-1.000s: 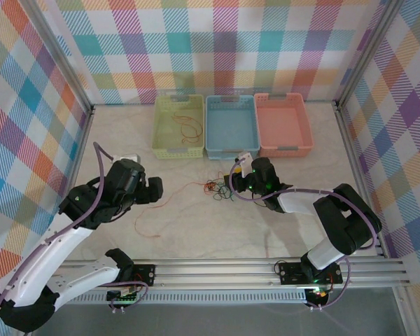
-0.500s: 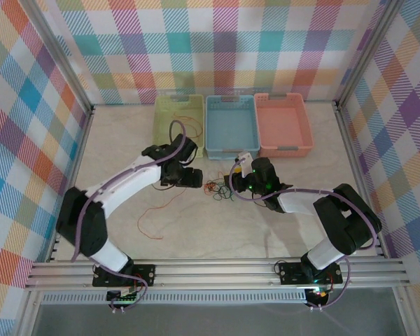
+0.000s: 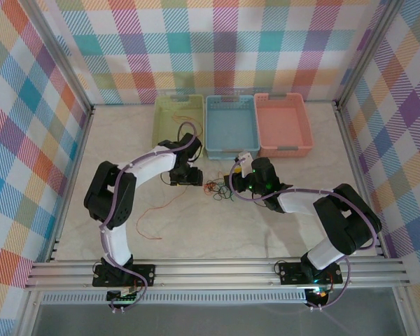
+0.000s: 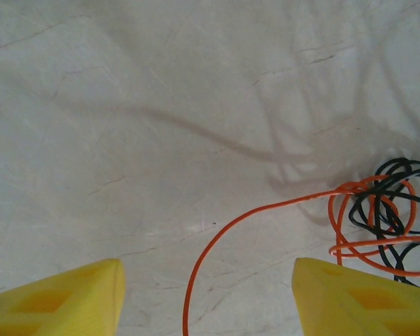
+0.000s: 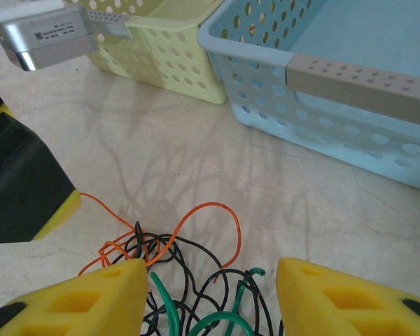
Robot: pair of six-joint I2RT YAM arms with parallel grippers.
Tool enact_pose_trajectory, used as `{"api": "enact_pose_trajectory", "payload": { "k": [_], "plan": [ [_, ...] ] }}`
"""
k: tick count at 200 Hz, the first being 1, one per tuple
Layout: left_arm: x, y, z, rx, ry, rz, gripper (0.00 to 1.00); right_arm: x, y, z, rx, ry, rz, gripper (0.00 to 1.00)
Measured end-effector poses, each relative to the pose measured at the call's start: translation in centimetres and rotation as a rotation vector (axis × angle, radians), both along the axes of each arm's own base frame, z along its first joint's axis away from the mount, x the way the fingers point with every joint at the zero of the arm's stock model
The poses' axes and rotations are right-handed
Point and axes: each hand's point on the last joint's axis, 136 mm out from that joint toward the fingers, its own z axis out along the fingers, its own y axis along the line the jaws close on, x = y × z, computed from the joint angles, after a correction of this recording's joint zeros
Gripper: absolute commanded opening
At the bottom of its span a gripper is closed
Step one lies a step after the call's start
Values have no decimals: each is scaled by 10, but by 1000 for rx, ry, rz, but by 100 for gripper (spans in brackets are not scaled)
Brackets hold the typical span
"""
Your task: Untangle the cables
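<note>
You are partway through this job: the remaining cables (image 3: 219,189) sit as one small knot on the table (image 3: 266,224), just in front of the blue basket (image 3: 229,151), and one orange cable already lies apart from it. In the right wrist view the orange cable (image 5: 208,207), the black cable (image 5: 196,269) and the green cable (image 5: 169,301) loop through each other. One long end of the orange cable does trail out of the knot toward your left and the near edge, so that strand looks like the easiest one to draw out. Your left gripper (image 4: 206,280) stands beside the knot with its jaws apart; the orange tail runs up between the fingers, but nothing is pinched. Your right gripper (image 5: 211,280) straddles the other side of the knot, jaws parted wide, with green and black loops lying between the fingers and no grip on them. From above, no strand lies in the blue basket or the pink basket (image 3: 283,149); your left arm crosses the yellow-green basket (image 3: 166,152), where a thin orange cable lies. The rest of the separating is left to do.
</note>
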Motion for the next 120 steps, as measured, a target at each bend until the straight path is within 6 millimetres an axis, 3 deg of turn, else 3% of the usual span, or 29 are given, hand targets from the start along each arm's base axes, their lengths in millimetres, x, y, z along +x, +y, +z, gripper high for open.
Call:
{"api": "enact_pose_trajectory", "payload": {
  "k": [38, 81, 120],
  "plan": [
    [2, -1, -11, -27, 30, 5, 47, 0, 0, 0, 0, 0, 0, 52],
    [-1, -5, -13, -49, 51, -3, 45, 0, 0, 0, 0, 0, 0, 52],
    [-2, -7, -13, -61, 57, -14, 17, 0, 0, 0, 0, 0, 0, 52]
  ]
}}
